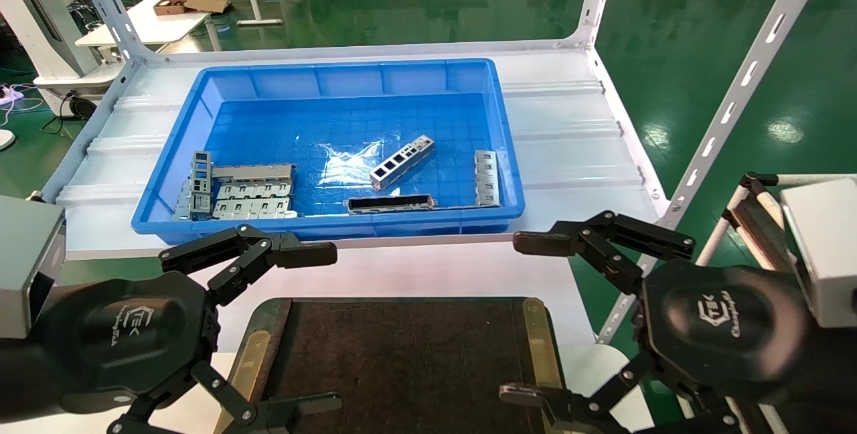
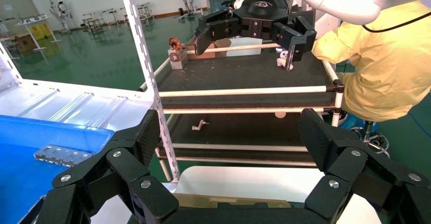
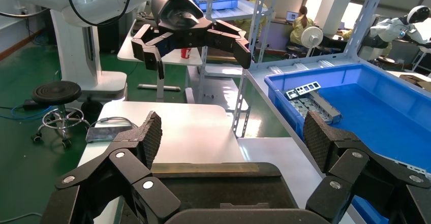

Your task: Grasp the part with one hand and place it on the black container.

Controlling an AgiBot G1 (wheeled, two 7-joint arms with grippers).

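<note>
The part (image 1: 402, 161), a silver-grey bar with square cutouts, lies at a slant on the floor of the blue bin (image 1: 167, 173), right of its middle. The black container (image 1: 402, 360) sits on the white table in front of the bin, with brass strips on two sides. My left gripper (image 1: 321, 328) hovers open at the container's left edge, nothing between its fingers. My right gripper (image 1: 522, 317) hovers open at the container's right edge, also holding nothing. Each wrist view shows its own open gripper, left (image 2: 231, 137) and right (image 3: 231, 137), over the container (image 3: 223, 183).
In the bin, a dark-faced long bar (image 1: 390, 203) lies near the front wall, flat perforated plates (image 1: 244, 193) are stacked at the left, and one plate (image 1: 487, 178) is at the right. White slotted shelf posts (image 1: 730, 106) stand at the right. A pipe rack (image 2: 244, 89) is beyond.
</note>
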